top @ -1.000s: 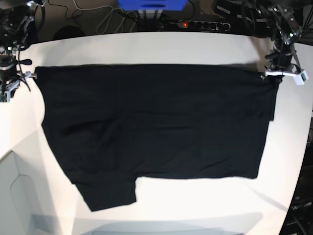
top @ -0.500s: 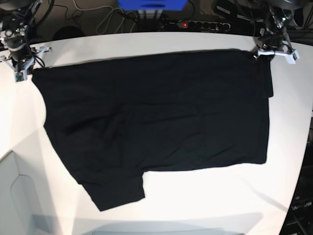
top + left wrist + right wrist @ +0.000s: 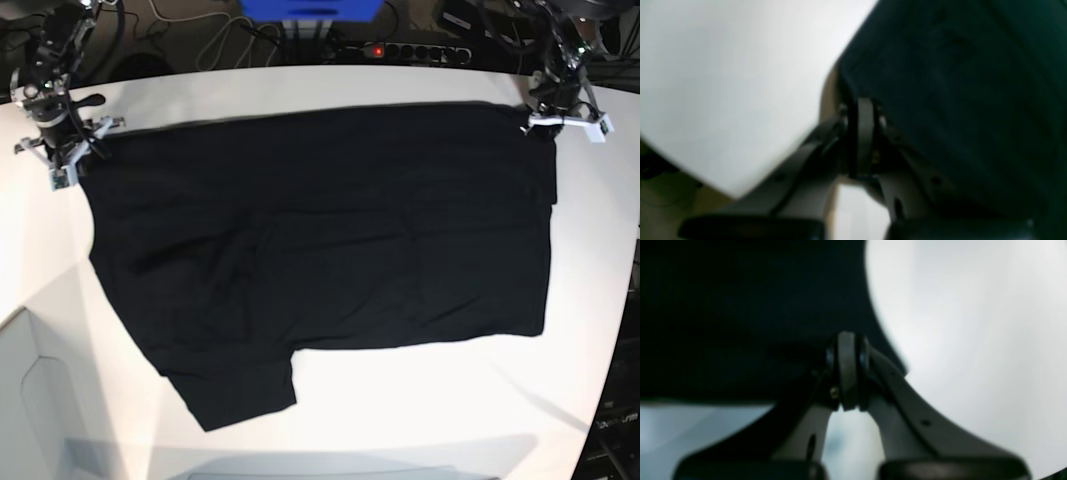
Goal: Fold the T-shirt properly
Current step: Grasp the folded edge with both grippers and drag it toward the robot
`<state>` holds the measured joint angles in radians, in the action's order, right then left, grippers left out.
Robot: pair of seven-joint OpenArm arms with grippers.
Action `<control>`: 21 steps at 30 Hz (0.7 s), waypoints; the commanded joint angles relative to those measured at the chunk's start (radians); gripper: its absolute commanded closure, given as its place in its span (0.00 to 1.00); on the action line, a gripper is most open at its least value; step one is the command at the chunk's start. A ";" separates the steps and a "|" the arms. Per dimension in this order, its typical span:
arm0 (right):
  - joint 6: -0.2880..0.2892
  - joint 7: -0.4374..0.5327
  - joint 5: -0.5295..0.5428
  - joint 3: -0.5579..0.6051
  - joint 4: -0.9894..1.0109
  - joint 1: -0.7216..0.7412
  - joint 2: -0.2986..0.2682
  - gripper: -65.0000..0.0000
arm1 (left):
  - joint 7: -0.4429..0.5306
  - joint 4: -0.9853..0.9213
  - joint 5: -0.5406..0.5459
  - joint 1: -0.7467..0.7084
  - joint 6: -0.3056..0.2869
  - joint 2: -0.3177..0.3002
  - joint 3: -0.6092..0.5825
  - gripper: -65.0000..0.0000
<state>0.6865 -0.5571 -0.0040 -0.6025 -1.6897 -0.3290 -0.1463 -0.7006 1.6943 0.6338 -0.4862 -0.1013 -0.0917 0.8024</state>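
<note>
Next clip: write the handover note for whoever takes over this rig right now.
Left pincer: shut on the T-shirt at its far corner.
Right pincer: shut on the opposite far corner.
The T-shirt is spread, its far edge held up off the white table, one sleeve sticking out at the near edge; no print or label is visible.
Done: both far corners gripped.
Left: every fold.

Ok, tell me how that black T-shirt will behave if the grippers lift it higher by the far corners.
The T-shirt will probably hang limp: its far part already hangs from the grippers, and a loose sleeve juts out at the near left. It looks light for its spread. With the left gripper and right gripper shut on its corners, the middle would likely sag between them.
</note>
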 commanded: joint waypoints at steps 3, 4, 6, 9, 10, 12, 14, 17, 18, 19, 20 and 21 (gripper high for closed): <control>0.012 0.018 0.003 -0.009 0.053 0.038 -0.020 1.00 | 0.015 0.019 0.005 -0.009 -0.004 -0.013 0.007 1.00; 0.012 0.018 0.003 -0.009 0.078 0.040 -0.036 1.00 | 0.015 0.020 0.005 -0.007 -0.004 -0.013 0.007 1.00; 0.012 0.018 0.003 -0.006 0.129 0.037 -0.054 1.00 | 0.019 0.019 0.004 -0.007 -0.004 -0.019 0.007 1.00; 0.012 0.019 0.003 -0.010 0.170 0.021 -0.062 1.00 | 0.017 0.016 0.011 -0.007 -0.004 -0.041 0.007 1.00; 0.012 0.025 0.005 -0.014 0.172 0.001 -0.062 1.00 | 0.019 0.016 0.011 -0.007 -0.004 -0.043 0.007 1.00; 0.012 0.068 0.005 -0.024 0.156 -0.046 -0.057 1.00 | 0.020 0.017 0.011 -0.007 -0.004 -0.043 0.007 1.00; 0.012 0.111 0.005 -0.021 0.144 -0.098 -0.043 1.00 | 0.020 0.019 0.011 -0.007 -0.004 -0.059 0.007 1.00; 0.012 0.130 0.005 -0.017 0.129 -0.149 -0.037 1.00 | 0.014 0.023 0.013 -0.007 -0.004 -0.062 0.007 1.00; 0.012 0.130 0.005 -0.018 0.125 -0.161 -0.032 1.00 | 0.012 0.025 0.013 -0.009 -0.004 -0.062 0.007 1.00; 0.012 0.130 0.005 -0.020 0.121 -0.170 -0.025 1.00 | 0.012 0.026 0.013 -0.012 -0.004 -0.062 0.007 1.00; 0.012 0.130 0.005 -0.021 0.113 -0.180 -0.017 1.00 | 0.012 0.026 0.013 -0.013 -0.004 -0.062 0.007 1.00; 0.012 0.130 0.005 -0.023 0.102 -0.189 -0.016 1.00 | 0.012 0.028 0.013 -0.016 -0.004 -0.062 0.007 1.00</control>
<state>0.6819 -0.3504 0.0395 -0.6254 -1.5925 -0.4950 -0.1593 -0.7040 1.7020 0.6407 -0.4927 -0.1013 -0.1406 0.8028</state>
